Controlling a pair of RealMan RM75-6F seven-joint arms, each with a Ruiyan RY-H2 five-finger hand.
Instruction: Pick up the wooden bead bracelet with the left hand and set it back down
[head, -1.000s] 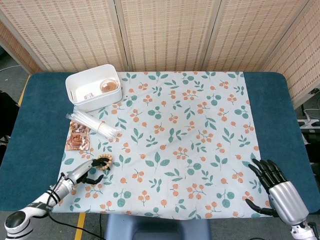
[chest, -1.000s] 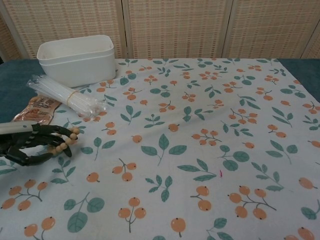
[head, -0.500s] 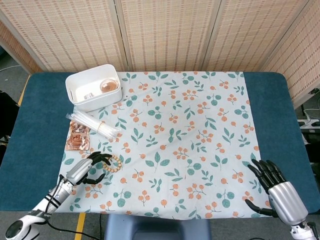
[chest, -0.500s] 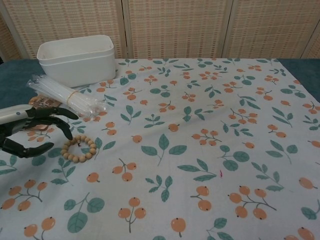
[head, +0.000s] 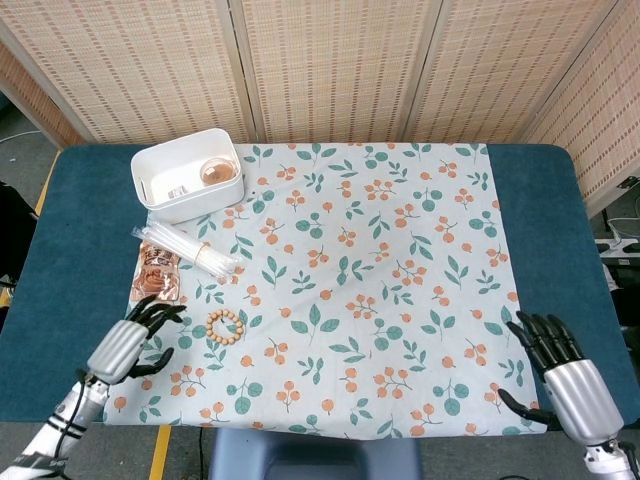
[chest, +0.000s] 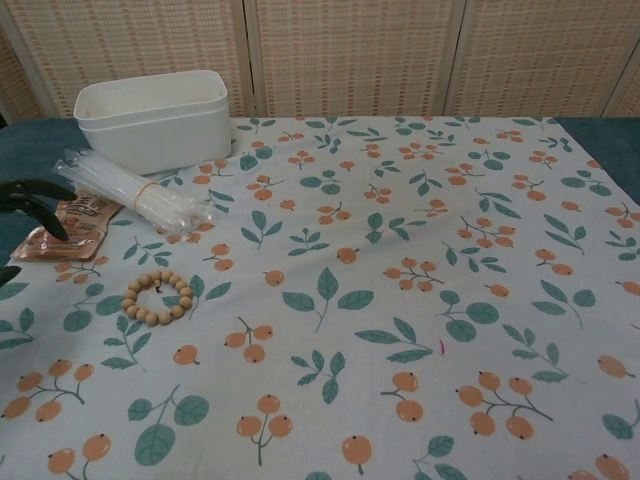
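The wooden bead bracelet (head: 226, 327) (chest: 158, 297) lies flat on the floral cloth near its front left part, a closed ring of pale beads. My left hand (head: 130, 340) hovers to the left of it with fingers spread, holding nothing and clear of the beads. In the chest view only its dark fingertips (chest: 30, 195) show at the left edge. My right hand (head: 565, 377) hovers near the front right corner of the cloth, fingers apart and empty.
A white bin (head: 187, 173) stands at the back left with small items inside. A bundle of clear straws (head: 187, 249) and a brown snack packet (head: 156, 274) lie between the bin and the bracelet. The floral cloth (head: 400, 290) covers the blue table.
My left hand let go of the bracelet, which now lies on the cloth, and drew back to the left. The right hand shifted slightly to the right.
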